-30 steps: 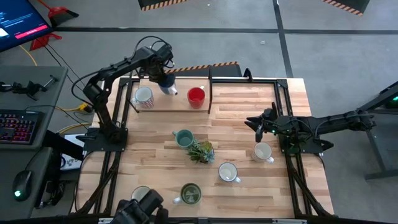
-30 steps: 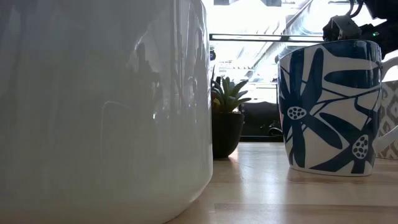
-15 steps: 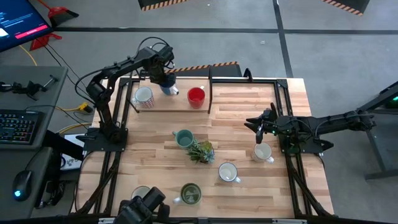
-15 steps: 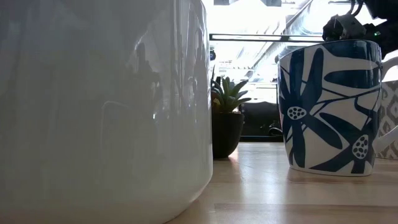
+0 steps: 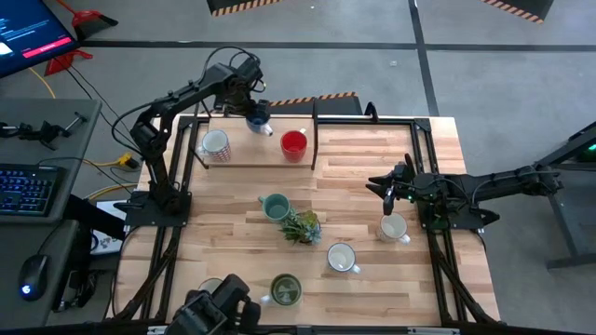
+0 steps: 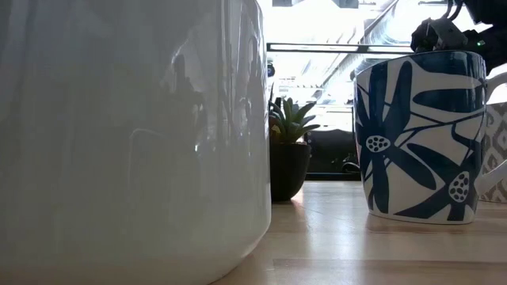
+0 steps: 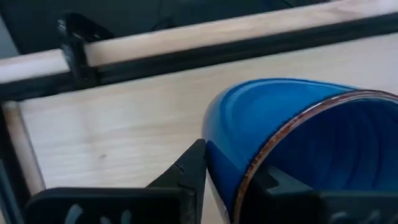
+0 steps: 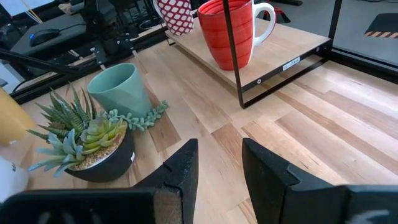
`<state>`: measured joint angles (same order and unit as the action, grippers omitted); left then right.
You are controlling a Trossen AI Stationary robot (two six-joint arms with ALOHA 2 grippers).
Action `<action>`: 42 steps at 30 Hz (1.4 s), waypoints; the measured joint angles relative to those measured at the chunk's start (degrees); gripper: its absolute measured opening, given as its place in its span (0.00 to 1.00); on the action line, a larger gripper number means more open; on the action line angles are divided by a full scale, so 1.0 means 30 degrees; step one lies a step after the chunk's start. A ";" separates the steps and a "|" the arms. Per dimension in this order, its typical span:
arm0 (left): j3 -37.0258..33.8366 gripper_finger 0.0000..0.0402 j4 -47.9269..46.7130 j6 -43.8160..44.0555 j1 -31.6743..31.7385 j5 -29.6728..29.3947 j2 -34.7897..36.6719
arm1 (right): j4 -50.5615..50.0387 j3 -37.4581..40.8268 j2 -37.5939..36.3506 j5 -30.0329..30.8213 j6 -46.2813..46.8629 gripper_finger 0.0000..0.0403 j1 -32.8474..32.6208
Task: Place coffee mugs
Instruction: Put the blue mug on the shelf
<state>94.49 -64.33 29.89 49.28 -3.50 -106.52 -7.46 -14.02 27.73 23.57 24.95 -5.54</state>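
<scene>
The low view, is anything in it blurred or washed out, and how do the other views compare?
Low view: the white mug fills the left side, soft and reflective; the window behind the plant is blown out, while the blue-patterned mug is sharp. Left wrist view: the blue mug looms close and slightly blurred. Right wrist view: the red mug and teal mug are evenly lit and clear.

Shelf [image 5: 251, 156] at the far left is crowded: patterned mug [image 5: 215, 144], blue mug [image 5: 258, 118] tilted on the left gripper's [image 5: 250, 110] fingers, red mug [image 5: 293, 144], with a black frame [image 5: 315, 130] along its right edge. Mid-table, teal mug [image 5: 274, 207] and plant [image 5: 300, 226] sit close together. Bare wood lies open between the frame and right gripper [image 5: 382, 187].
</scene>
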 joint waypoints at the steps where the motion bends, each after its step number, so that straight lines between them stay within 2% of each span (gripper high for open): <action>1: 0.0009 0.11 -0.0027 -0.0013 0.0000 0.0339 0.0000 | 0.0000 0.0000 -0.0001 0.0000 -0.0086 0.26 0.0000; 9: 0.0024 0.02 -0.0404 -0.0656 -0.0008 0.1086 0.0000 | 0.0000 0.0000 -0.0001 0.0007 -0.0344 0.26 0.0000; 27: -0.0231 0.01 -0.1452 -0.1416 -0.0076 -0.0116 0.0013 | 0.0000 0.0000 -0.0001 0.0503 -0.0497 0.26 0.0005; 42: -0.1127 0.01 -0.1465 -0.1494 -0.0117 -0.0149 -0.0036 | 0.0007 0.0000 -0.0001 0.0561 -0.0628 0.26 0.0007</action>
<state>91.11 -68.73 25.41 48.93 -3.95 -106.63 -7.44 -14.02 27.73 25.26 23.07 -5.52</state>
